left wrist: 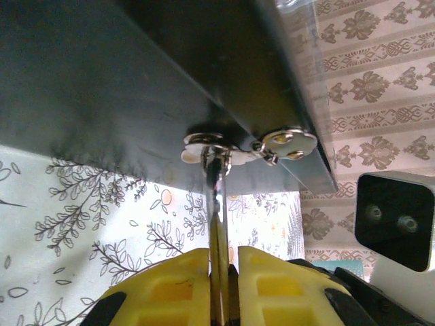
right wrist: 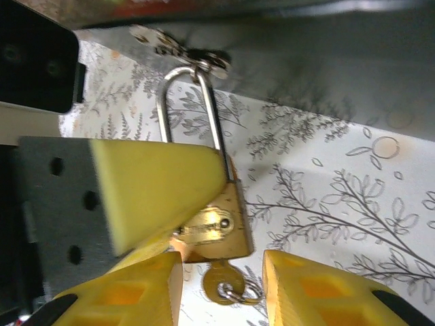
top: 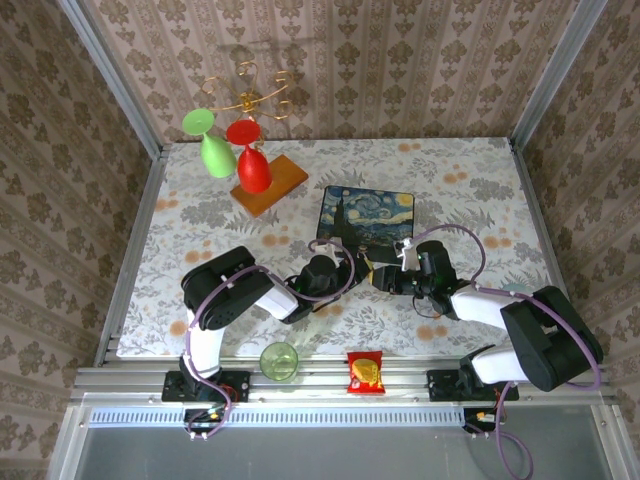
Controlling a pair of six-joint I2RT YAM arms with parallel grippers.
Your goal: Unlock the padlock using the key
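Observation:
The brass padlock hangs by its silver shackle from the metal hasp of the painted blue box. My left gripper is shut on the padlock's body, which shows edge-on between its yellow fingers. The key sits in the keyhole at the padlock's bottom, its head and small ring sticking out. My right gripper is open, one yellow finger on each side of the key's head without touching it. In the top view both grippers meet in front of the box.
A wire rack holding a green glass and a red glass stands on a wooden base at the back left. A green cup and a red-and-yellow snack packet rest on the near rail.

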